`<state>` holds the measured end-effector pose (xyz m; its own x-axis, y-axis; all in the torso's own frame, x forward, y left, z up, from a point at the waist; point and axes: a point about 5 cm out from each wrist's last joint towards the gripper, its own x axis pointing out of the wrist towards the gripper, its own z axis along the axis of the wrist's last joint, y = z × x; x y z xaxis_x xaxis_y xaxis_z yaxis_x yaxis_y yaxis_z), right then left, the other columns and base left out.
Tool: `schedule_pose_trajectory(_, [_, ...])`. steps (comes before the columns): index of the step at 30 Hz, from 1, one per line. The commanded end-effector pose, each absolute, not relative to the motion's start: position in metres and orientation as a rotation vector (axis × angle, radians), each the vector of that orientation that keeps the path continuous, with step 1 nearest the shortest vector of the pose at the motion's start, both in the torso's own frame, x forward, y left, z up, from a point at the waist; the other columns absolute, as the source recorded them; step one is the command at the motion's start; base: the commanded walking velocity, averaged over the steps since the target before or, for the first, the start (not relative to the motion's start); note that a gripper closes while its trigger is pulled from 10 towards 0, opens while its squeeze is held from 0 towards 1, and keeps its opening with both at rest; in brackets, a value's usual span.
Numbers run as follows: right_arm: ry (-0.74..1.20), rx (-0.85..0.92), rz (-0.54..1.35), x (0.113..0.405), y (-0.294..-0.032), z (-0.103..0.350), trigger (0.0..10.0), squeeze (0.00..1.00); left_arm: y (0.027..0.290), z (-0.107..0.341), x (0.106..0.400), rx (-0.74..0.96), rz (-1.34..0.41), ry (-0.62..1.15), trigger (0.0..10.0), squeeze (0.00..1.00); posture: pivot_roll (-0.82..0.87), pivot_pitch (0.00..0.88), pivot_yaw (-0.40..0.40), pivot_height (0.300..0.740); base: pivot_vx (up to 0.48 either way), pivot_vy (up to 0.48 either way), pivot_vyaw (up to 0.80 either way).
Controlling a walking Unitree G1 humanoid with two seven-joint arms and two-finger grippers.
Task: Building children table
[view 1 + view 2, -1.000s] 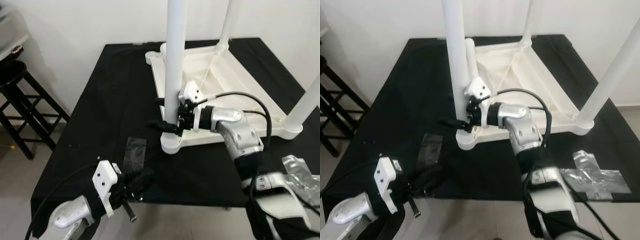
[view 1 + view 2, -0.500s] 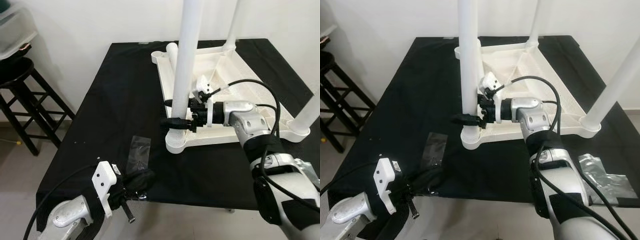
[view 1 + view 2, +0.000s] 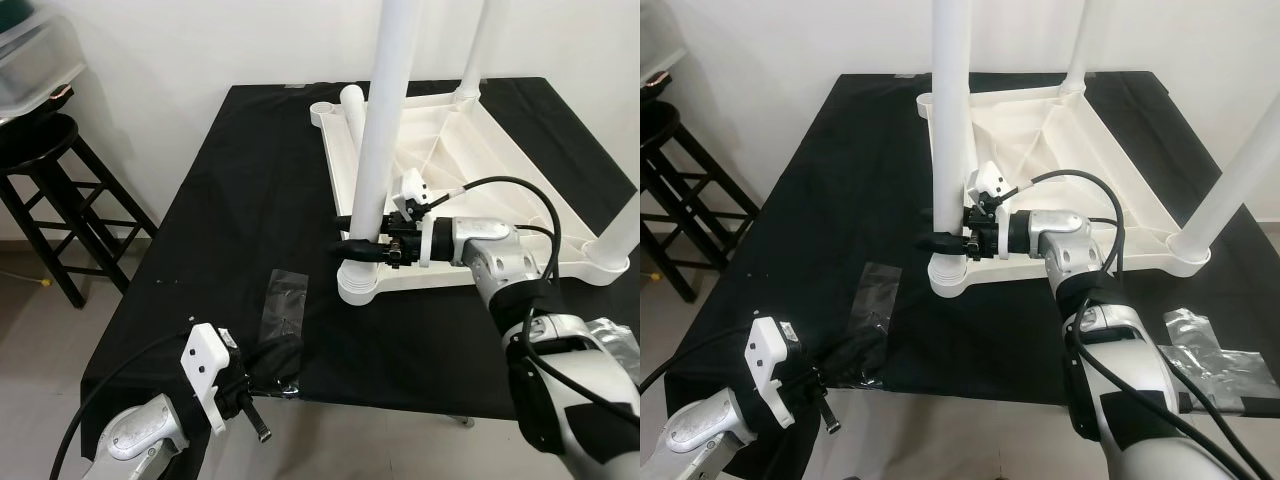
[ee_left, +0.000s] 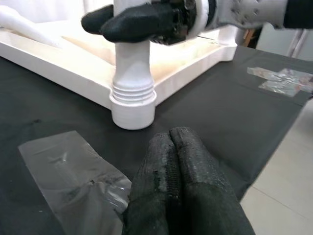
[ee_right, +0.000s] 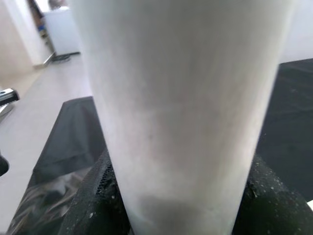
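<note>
White legs (image 3: 388, 120) (three upright); right gripper (image 3: 362, 247) clamps one.

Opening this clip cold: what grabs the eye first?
The upside-down white table top on the black table, its legs pointing up. The right gripper has its jaws clamped round the near corner leg, just above the socket. The left gripper waits shut at the table's front edge, beside a strip of clear tape.
</note>
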<state>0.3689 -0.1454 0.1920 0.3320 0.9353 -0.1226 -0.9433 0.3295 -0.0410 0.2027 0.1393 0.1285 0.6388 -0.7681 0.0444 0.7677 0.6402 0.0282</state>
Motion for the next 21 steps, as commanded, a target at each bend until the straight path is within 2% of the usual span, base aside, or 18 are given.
schedule_pose_trajectory(1, [0.141,-0.1,1.15,0.366,-0.143,0.17,0.0,0.0,0.143,0.124,0.203,0.021,-0.841,-0.046,7.0,0.0,0.05,0.108,0.04,0.74,0.0,0.0,0.0])
schedule_pose_trajectory(2, [0.182,-0.103,1.081,0.36,-0.132,0.157,0.0,0.0,0.143,0.124,0.204,0.021,-0.835,-0.046,4.8,0.0,0.05,0.106,0.033,0.74,0.0,0.0,0.0])
schedule_pose_trajectory(4, [0.182,-0.103,1.081,0.36,-0.132,0.157,0.0,0.0,0.143,0.124,0.204,0.021,-0.835,-0.046,4.8,0.0,0.05,0.106,0.033,0.74,0.0,0.0,0.0])
schedule_pose_trajectory(5, [0.254,-0.07,0.727,0.332,-0.099,0.128,0.0,0.0,0.143,0.124,0.204,0.025,-0.821,-0.049,4.4,0.0,0.05,0.116,0.031,0.74,0.0,0.0,0.0])
schedule_pose_trajectory(6, [0.254,-0.07,0.727,0.332,-0.099,0.128,0.0,0.0,0.143,0.124,0.204,0.025,-0.821,-0.049,4.4,0.0,0.05,0.116,0.031,0.74,0.0,0.0,0.0])
schedule_pose_trajectory(7, [0.256,-0.09,0.619,0.311,-0.09,0.124,0.0,0.0,0.143,0.124,0.204,0.027,-0.817,-0.05,4.3,0.0,0.05,0.117,0.033,0.74,0.0,0.0,0.0])
schedule_pose_trajectory(11, [0.164,-0.168,0.501,0.302,-0.091,0.141,0.0,0.0,0.144,0.124,0.206,0.03,-0.81,-0.052,3.7,0.0,0.02,0.108,0.045,0.74,0.0,0.0,0.0])
schedule_pose_trajectory(12, [0.169,-0.167,0.483,0.308,-0.097,0.141,0.0,0.0,0.142,0.124,0.207,0.034,-0.817,-0.052,3.1,0.0,0.03,0.107,0.034,0.74,0.0,0.0,0.0])
schedule_pose_trajectory(15, [0.177,-0.16,0.473,0.311,-0.102,0.14,0.0,0.0,0.142,0.124,0.208,0.036,-0.822,-0.052,3.1,0.0,0.03,0.107,0.034,0.74,0.0,0.0,0.0])
schedule_pose_trajectory(16, [0.178,-0.169,0.47,0.314,-0.104,0.14,0.0,0.0,0.141,0.124,0.209,0.046,-0.831,-0.052,2.0,0.0,0.02,0.108,0.025,0.74,0.0,0.0,0.0])
schedule_pose_trajectory(17, [0.192,-0.175,0.485,0.318,-0.104,0.141,9.8,0.0,0.141,0.124,0.209,0.045,-0.831,-0.054,1.3,0.0,0.01,0.11,0.026,0.74,0.0,0.0,0.0])
schedule_pose_trajectory(20, [0.18,-0.147,0.498,0.321,-0.1,0.151,10.0,0.0,0.14,0.125,0.209,0.042,-0.826,-0.057,1.5,0.0,0.01,0.112,0.03,0.74,0.0,0.0,0.0])
schedule_pose_trajectory(21, [0.159,-0.12,0.523,0.323,-0.097,0.158,10.0,1.0,0.14,0.125,0.209,0.04,-0.825,-0.057,1.5,0.0,0.01,0.112,0.03,0.74,0.0,0.0,0.0])
